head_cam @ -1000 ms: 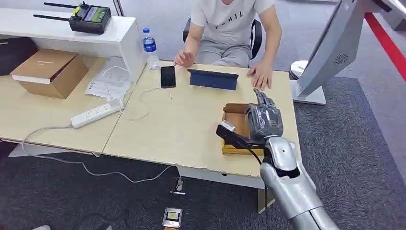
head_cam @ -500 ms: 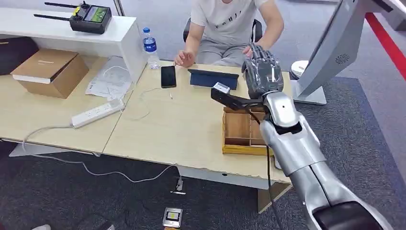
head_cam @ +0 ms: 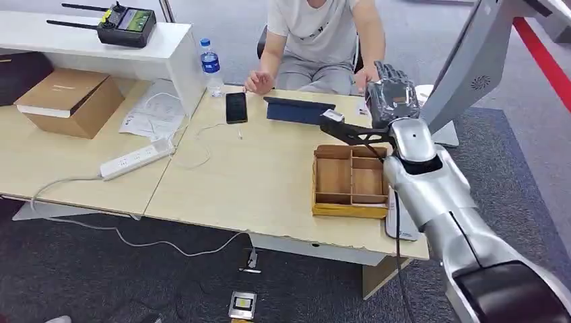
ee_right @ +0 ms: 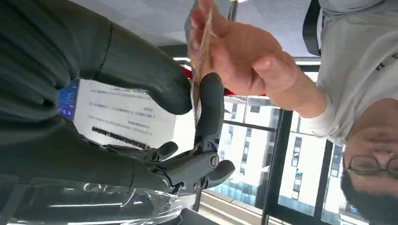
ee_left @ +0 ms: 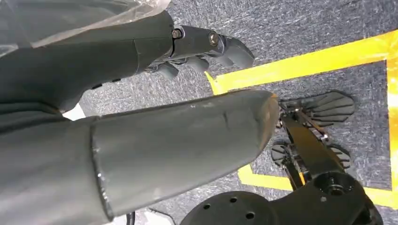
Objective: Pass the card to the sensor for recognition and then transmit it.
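Now the right hand (head_cam: pixel 392 94) was raised over the far edge of the counter (head_cam: pixel 256 182), beyond the wooden tray (head_cam: pixel 349 180), right at the person's hand (ee_right: pixel 244 51). In the right wrist view the card (ee_right: pixel 201 56) sat edge-on, pinched betw. the thick thumb and a dark finger, w/ the person's fingers (ee_right: pixel 202 18) closed on its other end; so both held it at once. This looked like the hand-over step, i.e. the transmit part, prob. late in the task. To do it well: hold the wrist steady, no twist, and keep the pinch firm until the person's grip clearly carries the card. Then ease thumb and finger apart slowly, just enough to free it, and draw the hand straight back, not sideways, since the card is thin and would bend or flick out if dragged. Main risk: letting go too early, so the card drops onto the counter or into the tray, or hanging on too long and tugging vs. the person. The left hand (ee_left: pixel 141 93) hung low over grey carpet w/ yellow tape, fingers open and extended, nothing in them.
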You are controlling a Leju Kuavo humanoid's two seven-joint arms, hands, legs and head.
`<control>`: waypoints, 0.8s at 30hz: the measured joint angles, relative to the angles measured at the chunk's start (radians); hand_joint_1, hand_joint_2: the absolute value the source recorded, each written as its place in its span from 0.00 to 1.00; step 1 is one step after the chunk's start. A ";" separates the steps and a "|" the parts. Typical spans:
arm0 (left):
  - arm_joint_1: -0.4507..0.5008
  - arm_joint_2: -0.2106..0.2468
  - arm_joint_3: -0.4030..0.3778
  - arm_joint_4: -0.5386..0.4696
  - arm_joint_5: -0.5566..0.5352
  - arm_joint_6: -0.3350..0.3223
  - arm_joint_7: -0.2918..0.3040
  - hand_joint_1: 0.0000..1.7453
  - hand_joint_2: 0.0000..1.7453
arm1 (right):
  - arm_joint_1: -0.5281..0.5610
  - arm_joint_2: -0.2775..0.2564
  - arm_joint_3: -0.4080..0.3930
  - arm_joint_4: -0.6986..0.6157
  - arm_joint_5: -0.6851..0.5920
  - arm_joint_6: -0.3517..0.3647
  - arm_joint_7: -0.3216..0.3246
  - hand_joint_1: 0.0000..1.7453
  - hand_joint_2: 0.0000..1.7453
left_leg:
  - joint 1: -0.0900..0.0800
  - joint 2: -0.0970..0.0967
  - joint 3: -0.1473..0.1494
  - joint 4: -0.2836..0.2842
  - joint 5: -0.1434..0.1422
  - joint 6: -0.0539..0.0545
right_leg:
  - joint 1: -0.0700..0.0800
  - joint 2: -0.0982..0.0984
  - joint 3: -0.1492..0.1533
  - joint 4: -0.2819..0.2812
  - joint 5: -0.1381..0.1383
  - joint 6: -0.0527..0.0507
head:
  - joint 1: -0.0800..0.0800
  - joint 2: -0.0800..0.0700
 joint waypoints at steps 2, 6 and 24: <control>0.000 0.000 -0.001 0.000 -0.001 -0.003 0.002 0.00 0.00 | -0.001 -0.003 0.002 0.012 0.003 0.000 0.001 1.00 1.00 | 0.000 0.000 0.000 0.000 0.000 0.000 | 0.000 0.000 0.000 0.000 0.000 0.000 | 0.000 0.000; 0.000 0.000 -0.004 0.000 -0.003 -0.004 0.002 0.00 0.00 | -0.003 -0.008 0.005 0.034 0.003 0.000 0.000 1.00 1.00 | 0.000 0.000 0.000 0.000 0.000 0.000 | 0.000 0.000 0.000 0.000 0.000 0.000 | 0.000 0.000; -0.001 0.000 -0.018 0.000 -0.013 -0.006 0.010 0.00 0.00 | -0.005 -0.013 0.010 0.077 0.007 -0.007 0.000 1.00 1.00 | 0.000 0.000 0.000 0.000 0.000 0.000 | 0.000 0.000 0.000 0.000 0.000 0.000 | 0.000 0.000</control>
